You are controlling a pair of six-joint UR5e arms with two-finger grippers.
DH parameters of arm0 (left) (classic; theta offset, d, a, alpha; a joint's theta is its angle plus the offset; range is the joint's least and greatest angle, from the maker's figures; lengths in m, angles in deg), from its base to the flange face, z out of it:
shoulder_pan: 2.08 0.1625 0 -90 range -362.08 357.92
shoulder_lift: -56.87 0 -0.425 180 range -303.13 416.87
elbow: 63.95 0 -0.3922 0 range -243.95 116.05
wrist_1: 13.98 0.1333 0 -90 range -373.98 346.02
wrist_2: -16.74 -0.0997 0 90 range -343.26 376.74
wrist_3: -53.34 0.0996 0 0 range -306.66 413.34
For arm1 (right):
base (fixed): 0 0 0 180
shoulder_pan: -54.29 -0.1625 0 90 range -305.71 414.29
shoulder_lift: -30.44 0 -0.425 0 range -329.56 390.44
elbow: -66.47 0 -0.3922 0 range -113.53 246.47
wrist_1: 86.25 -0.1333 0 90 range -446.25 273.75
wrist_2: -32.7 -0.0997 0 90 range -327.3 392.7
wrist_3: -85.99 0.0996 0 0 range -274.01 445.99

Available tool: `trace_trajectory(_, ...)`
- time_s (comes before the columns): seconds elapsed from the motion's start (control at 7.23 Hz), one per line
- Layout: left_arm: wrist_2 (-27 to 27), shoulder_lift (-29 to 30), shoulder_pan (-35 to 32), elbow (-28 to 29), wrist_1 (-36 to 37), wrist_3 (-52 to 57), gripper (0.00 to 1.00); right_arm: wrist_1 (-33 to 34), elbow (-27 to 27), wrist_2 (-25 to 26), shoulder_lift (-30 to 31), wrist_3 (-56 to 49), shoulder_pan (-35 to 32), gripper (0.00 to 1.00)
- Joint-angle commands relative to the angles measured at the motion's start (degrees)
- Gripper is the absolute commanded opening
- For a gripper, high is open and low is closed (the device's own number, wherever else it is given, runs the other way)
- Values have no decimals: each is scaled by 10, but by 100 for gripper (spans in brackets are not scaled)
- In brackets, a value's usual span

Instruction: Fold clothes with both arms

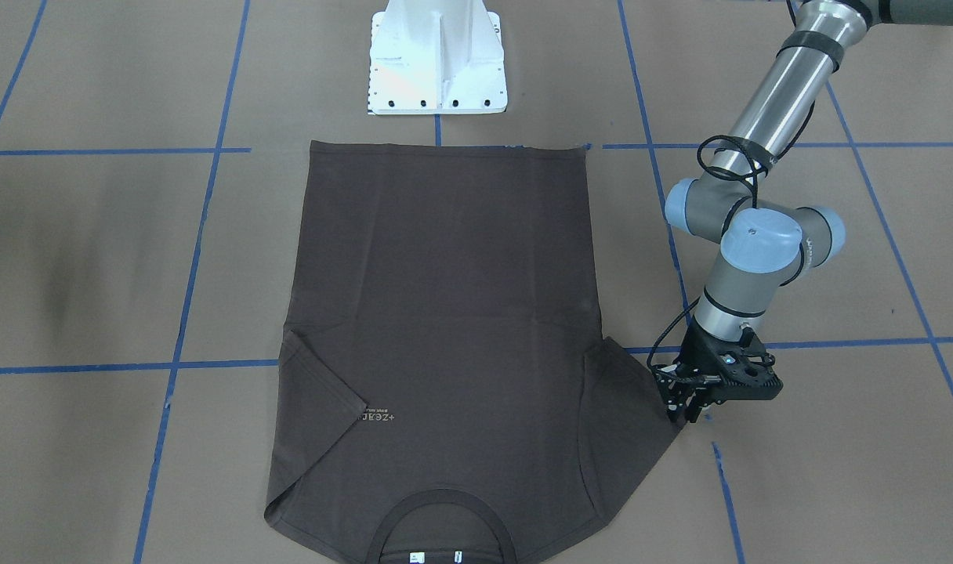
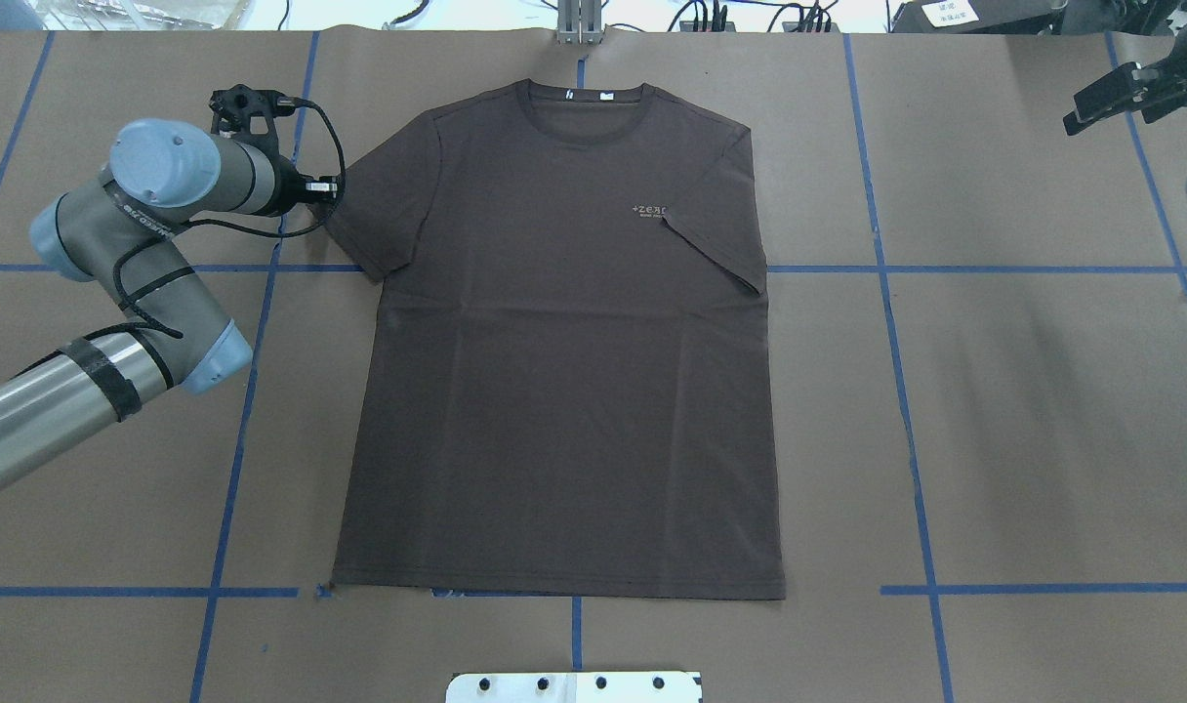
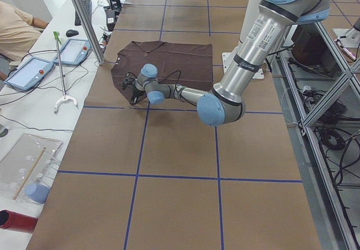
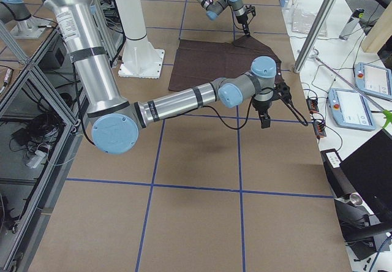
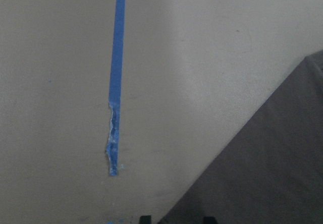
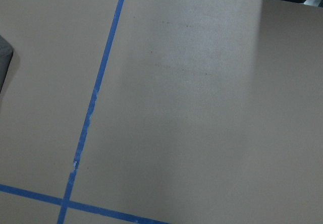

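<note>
Left gripper point(image 1: 685, 413) jaws, barely visible, seemingly apart astride T-shirt point(image 1: 445, 274) sleeve corner

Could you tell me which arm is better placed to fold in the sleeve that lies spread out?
Left: the left gripper sits at the edge of the T-shirt's spread sleeve; the right gripper hangs far off.

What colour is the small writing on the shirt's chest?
Pale chest lettering on the dark brown T-shirt; overhead view.

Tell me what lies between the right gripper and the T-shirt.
Between the right gripper and the T-shirt, only bare brown table paper with a blue tape line; the overhead view shows it.
</note>
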Motion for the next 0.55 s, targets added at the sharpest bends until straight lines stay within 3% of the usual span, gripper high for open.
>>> trace_trajectory(0.0,0,1,1,-1,1,-4,0,1,1,0,0,-1,0,100)
trace_trajectory(0.41,2,42,5,-12,34,-37,0,1,0,0,0,0,0,100)
